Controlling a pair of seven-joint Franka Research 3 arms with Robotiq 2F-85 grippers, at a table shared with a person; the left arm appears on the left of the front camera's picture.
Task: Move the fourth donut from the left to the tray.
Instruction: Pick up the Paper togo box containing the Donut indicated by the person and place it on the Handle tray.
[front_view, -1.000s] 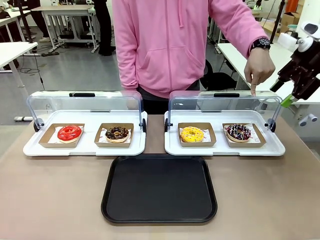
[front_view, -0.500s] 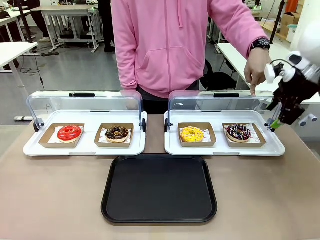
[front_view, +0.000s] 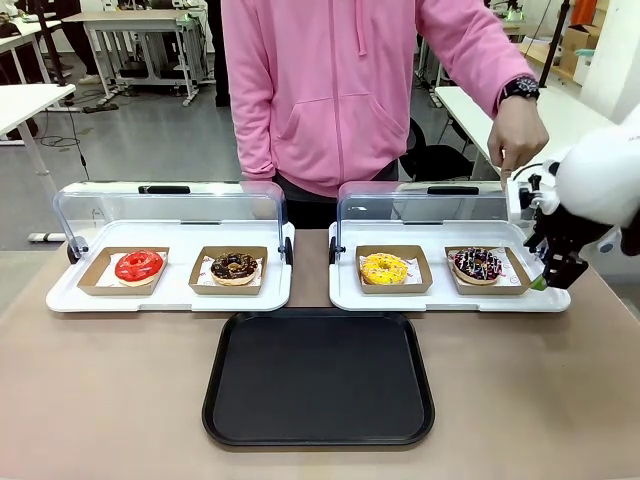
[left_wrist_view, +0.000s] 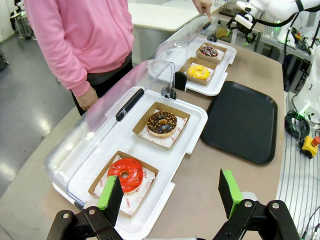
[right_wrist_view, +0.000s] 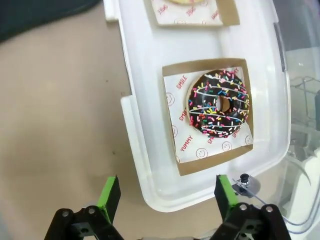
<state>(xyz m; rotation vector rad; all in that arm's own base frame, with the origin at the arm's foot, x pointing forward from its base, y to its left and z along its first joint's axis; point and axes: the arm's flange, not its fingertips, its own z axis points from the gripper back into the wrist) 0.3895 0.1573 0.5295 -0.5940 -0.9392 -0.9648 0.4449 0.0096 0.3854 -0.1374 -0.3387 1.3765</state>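
The fourth donut (front_view: 478, 264), dark icing with coloured sprinkles and white streaks, lies in a brown cardboard holder at the right end of the right white tray (front_view: 450, 299). In the right wrist view this donut (right_wrist_view: 218, 103) sits ahead of my right gripper (right_wrist_view: 166, 184), which is open and hovers over the tray's near edge. From the front, my right gripper (front_view: 549, 276) hangs just right of the donut. The black tray (front_view: 318, 378) lies at the table's front middle. My left gripper (left_wrist_view: 170, 189) is open and holds nothing, beyond the left white tray's left end.
A yellow donut (front_view: 384, 268) shares the right white tray. A red donut (front_view: 138, 265) and a crumb-topped chocolate donut (front_view: 234, 266) sit in the left white tray (front_view: 170, 296). Both clear lids stand raised. A person's hand (front_view: 517, 138) rests at the right lid's top.
My right arm has come down and to the left, from beside the person's hand to the right end of the right white tray. The donuts and trays have not moved.
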